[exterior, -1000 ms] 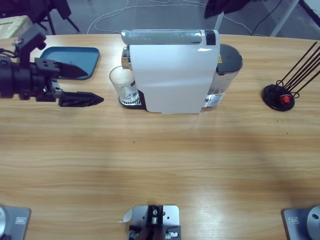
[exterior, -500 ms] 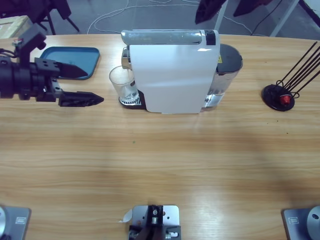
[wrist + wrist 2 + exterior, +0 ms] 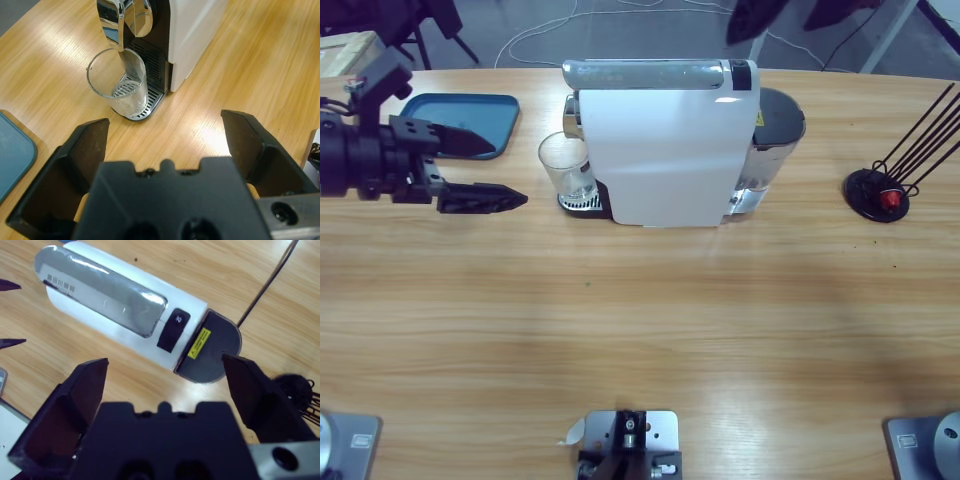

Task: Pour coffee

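A: Nothing on the table has been shifted since the earlier frames; only the dark shapes at the top edge of the high view have been displaced slightly. How is the scene laid out, largest first?

B: The long wooden table (image 3: 640, 320) is occupied by the white coffee machine (image 3: 665, 140), with a blue tray (image 3: 460, 112) near its spout end. A clear glass (image 3: 119, 85) is stood on the drip grille under the chrome spout (image 3: 116, 20).

A: And the coffee?

B: Little or none can be made out; the glass is seen to be nearly empty.

A: The grippers?

B: The left gripper (image 3: 485, 170) is held wide open beside the glass, with nothing gripped. The right gripper (image 3: 165, 385) is spread wide and empty above the machine's top.

A: Which step is in hand?

B: Brewing is judged not yet started. A move of the open right gripper toward the black rack is probably called for next.
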Robot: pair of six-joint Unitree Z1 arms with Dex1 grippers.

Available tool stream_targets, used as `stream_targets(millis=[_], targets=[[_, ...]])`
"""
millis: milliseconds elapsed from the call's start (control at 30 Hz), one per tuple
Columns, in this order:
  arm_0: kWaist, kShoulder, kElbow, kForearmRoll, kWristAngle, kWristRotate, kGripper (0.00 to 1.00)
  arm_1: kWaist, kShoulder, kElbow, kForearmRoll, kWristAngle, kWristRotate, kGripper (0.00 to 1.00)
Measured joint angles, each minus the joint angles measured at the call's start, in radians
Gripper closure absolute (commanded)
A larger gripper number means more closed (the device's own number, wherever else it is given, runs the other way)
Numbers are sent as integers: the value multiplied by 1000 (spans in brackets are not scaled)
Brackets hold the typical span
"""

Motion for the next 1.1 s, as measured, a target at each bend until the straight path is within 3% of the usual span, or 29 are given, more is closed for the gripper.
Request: stream_targets(millis=[233,400,733,800,933,1100], targets=[[-6,0,0,0,1,-8,32,1,-89,62,-2,-2,1,0],[-7,0,0,-38,3,-40,32,22,-218,256,-76,-2,11,0],[-16,0,9,-43,3,-49,32,91,-579,1018,-559,31,29,0],[-17,0,12,-43,3,-49,32,92,-628,1126,-697,27,-26,0],[-21,0,23,-43,3,-49,32,92,-696,1220,-834,-2,-118,0],[-24,-1,25,-32,3,-49,32,92,-739,1304,-928,-5,-128,0]])
